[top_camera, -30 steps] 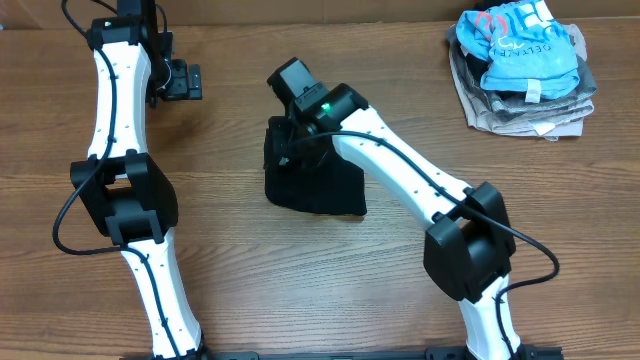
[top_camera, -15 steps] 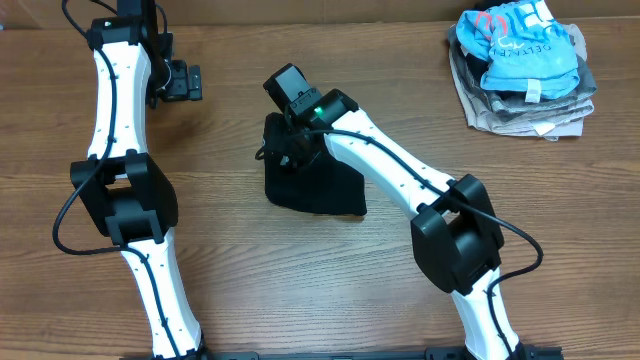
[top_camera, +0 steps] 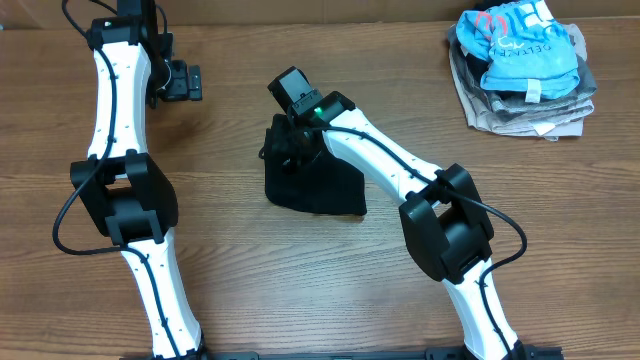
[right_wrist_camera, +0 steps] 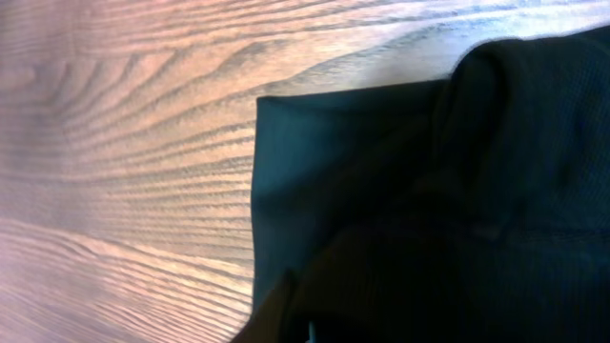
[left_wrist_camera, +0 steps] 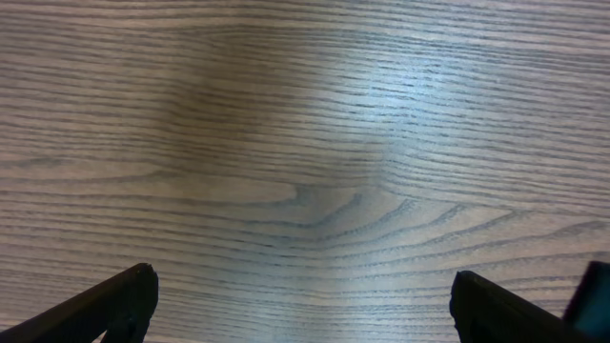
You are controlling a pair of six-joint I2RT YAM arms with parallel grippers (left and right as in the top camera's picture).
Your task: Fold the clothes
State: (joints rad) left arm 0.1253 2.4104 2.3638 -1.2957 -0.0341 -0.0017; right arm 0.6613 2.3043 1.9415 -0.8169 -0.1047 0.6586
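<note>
**Item:** black garment (top_camera: 325, 190), folded into a compact block at bench (top_camera: 300, 290) centre.
**R fingers** (top_camera: 284, 148): down at the garment's upper-left part. Black on black, but almost closed.
**R wrist view:** fabric fills the right side and bottom. Straight folded edge, soft rounded hump at top, matte fine-knit texture. Fingers not seen here.
**L fingers** (left_wrist_camera: 114, 305): spread wide, nothing between them, over bare bench. Well apart from the garment.
**Other:** light-blue printed shirt (top_camera: 520, 45), crumpled on top of grey and beige folded garments (top_camera: 520, 112). Stack sits at upper right of overhead view, far from both arms.
**Bench:** brown wood-grain surface.
</note>
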